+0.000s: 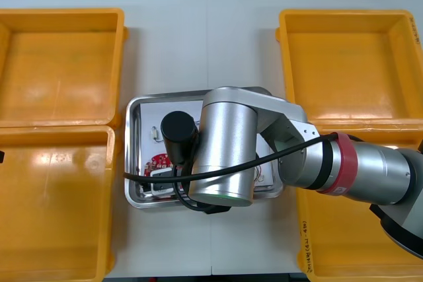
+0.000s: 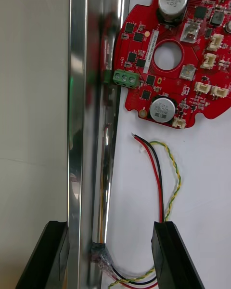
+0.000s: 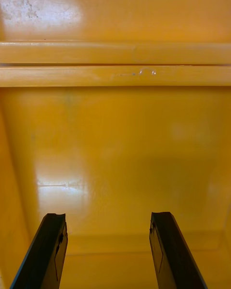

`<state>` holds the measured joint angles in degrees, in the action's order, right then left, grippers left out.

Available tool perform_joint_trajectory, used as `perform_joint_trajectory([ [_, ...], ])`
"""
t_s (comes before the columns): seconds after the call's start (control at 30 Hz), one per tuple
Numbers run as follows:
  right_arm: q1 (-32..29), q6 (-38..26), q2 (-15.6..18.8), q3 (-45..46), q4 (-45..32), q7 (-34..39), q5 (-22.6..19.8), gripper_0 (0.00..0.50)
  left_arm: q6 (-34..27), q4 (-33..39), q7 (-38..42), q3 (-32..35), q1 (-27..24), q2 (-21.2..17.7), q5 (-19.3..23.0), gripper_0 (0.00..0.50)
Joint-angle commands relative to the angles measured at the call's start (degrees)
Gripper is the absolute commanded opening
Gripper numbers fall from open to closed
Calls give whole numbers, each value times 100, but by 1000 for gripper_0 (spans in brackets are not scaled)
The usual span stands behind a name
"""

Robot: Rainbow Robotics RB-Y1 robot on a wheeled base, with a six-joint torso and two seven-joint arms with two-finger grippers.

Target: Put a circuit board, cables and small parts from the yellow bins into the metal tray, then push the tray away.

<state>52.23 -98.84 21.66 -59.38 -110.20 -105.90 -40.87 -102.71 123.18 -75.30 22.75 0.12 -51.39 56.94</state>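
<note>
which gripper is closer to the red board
Right. The right gripper straddles the tray wall, with the board just ahead of it. The left gripper hangs over a yellow bin, away from the tray.

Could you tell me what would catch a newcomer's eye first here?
The right arm's silver body stretches over the metal tray between the yellow bins. In the tray lie a red circuit board and a red and yellow cable, the right gripper open astride the tray's wall. The left gripper hangs open over a yellow bin.
</note>
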Motion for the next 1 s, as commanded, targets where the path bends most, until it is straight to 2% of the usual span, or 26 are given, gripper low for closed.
perform_joint_trajectory([
  [0.03, 217, 67, -259, -311, 34, 43, 202, 500, 58, 136, -117, 134, 67, 50, -52, 500],
  [0.33, 191, 84, -514, -654, 315, 263, 369, 500, 58, 136, -117, 134, 67, 50, -52, 500],
  [0.5, 94, 111, -584, -847, 333, 386, 703, 500, 58, 136, -117, 134, 67, 50, -52, 500],
  [0.63, 6, 119, -663, -865, 429, 439, 773, 500, 58, 136, -117, 134, 67, 50, -52, 500],
  [1.0, -170, 190, -716, -970, 552, 483, 1002, 500, 58, 136, -117, 134, 67, 50, -52, 500],
])
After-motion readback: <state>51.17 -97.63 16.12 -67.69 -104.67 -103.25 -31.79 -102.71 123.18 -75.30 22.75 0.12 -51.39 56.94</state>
